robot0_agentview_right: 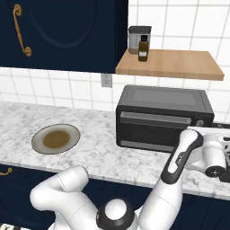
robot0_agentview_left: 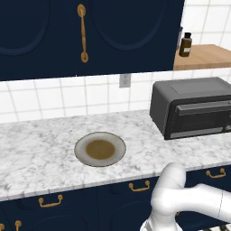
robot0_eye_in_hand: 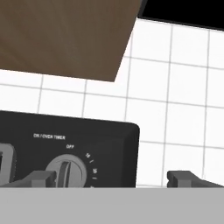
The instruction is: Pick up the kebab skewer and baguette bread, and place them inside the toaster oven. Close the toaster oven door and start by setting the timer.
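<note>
- Dark grey boxy toaster oven (robot0_agentview_right: pixel 164 117) parked toward the right end of the white marble counter (robot0_agentview_left: pixel 40 149), back to the tiled wall, under the pale wooden shelf (robot0_agentview_right: pixel 173 64); wide dark glass toaster oven door (robot0_agentview_right: pixel 155 130) shut upright, grey bar handle along its top, so nothing inside readable.
- Round grey plate with a brown centre (robot0_agentview_left: pixel 100 149) left near the counter's front edge, well apart from the oven; bare of food, neither skewer nor baguette visible on it, so probably already loaded behind the door.
- Two-finger gripper (robot0_eye_in_hand: pixel 113 178) spread to full width, nothing between the tips; left fingertip (robot0_eye_in_hand: pixel 39 178) just beside the grey timer knob (robot0_eye_in_hand: pixel 66 172), right one out past the oven's right edge.
- Knob pointer at OFF under the timer lettering, so timer judged not yet set.
- Hand brought in level with the control panel at the oven's right front, seemingly to straddle the knob; needs shifting leftward to centre before closing and twisting.
- Risk: off-centre pinch slipping off the knob's ridge.
</note>
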Available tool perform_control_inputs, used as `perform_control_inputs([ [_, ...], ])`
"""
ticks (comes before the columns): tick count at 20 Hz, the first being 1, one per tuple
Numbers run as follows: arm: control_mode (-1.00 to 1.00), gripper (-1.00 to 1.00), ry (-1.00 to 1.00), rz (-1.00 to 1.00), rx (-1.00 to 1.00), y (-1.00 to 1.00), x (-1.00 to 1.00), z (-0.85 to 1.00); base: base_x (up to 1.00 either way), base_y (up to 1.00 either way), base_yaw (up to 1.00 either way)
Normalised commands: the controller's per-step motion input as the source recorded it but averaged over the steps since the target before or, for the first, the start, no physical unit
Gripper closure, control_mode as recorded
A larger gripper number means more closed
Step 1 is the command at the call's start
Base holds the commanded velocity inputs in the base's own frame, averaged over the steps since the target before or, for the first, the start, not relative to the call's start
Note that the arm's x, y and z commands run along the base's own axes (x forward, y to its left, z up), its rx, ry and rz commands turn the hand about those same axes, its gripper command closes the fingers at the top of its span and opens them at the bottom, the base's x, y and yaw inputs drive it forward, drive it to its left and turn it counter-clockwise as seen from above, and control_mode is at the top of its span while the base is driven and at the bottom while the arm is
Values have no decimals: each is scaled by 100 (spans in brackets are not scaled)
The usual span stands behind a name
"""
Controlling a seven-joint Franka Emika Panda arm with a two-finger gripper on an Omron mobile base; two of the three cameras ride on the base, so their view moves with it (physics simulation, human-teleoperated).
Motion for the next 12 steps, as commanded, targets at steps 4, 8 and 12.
perform_control_inputs([
  [4, -100, -100, 0, -5, 0, 0, 0, 4, 0, 0, 0],
  [8, -100, -100, 0, -3, 0, 0, 1, 10, 0, 0, 0],
  [12, -100, -100, 1, -1, 1, 0, 2, 9, 0, 0, 0],
])
